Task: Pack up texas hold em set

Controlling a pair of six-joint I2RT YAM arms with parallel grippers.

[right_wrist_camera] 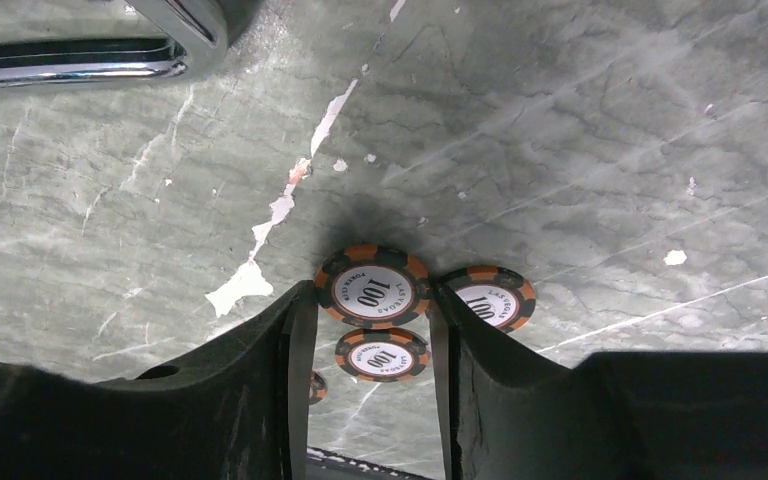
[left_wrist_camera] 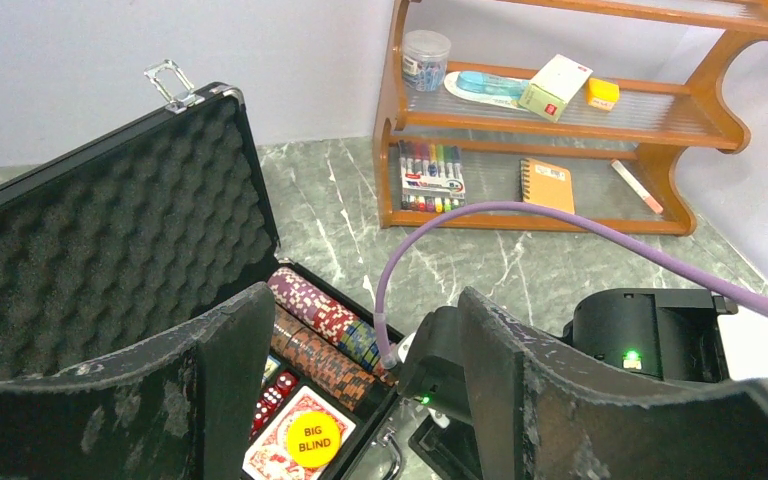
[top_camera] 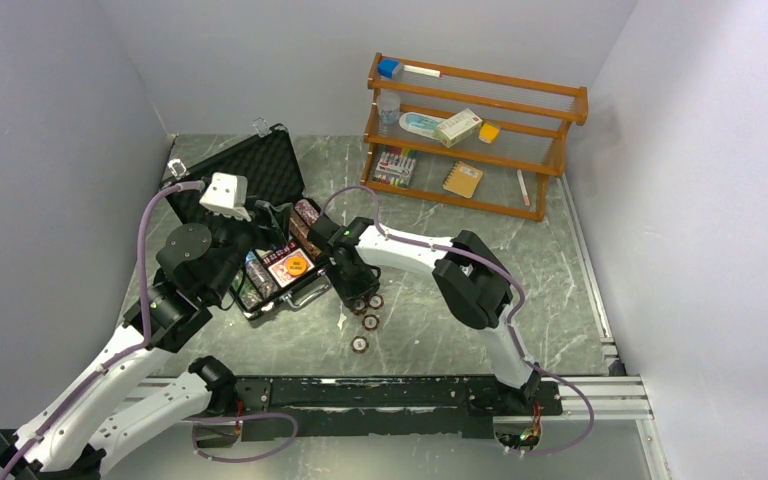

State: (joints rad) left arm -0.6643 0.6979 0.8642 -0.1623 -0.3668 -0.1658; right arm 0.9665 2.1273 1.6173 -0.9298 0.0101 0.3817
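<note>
Left end effector (left_wrist_camera: 360, 340): wide open, empty, above the open case (left_wrist_camera: 110, 250).
Right end effector (right_wrist_camera: 371, 300): fingers opening around a flat "100" chip (right_wrist_camera: 373, 285) on the worktop (right_wrist_camera: 560, 150), just beside the case.
Loose chips (right_wrist_camera: 382, 355): close by on the worktop.
Case contents: chip rows (left_wrist_camera: 320, 320); BIG BLIND disc (left_wrist_camera: 310, 438) atop the card deck (left_wrist_camera: 263, 462).

Left arm (top_camera: 110, 380) held raised with jaws wide apart; right arm (top_camera: 410, 250) bent low, jaws opening around a chip (right_wrist_camera: 372, 290).
</note>
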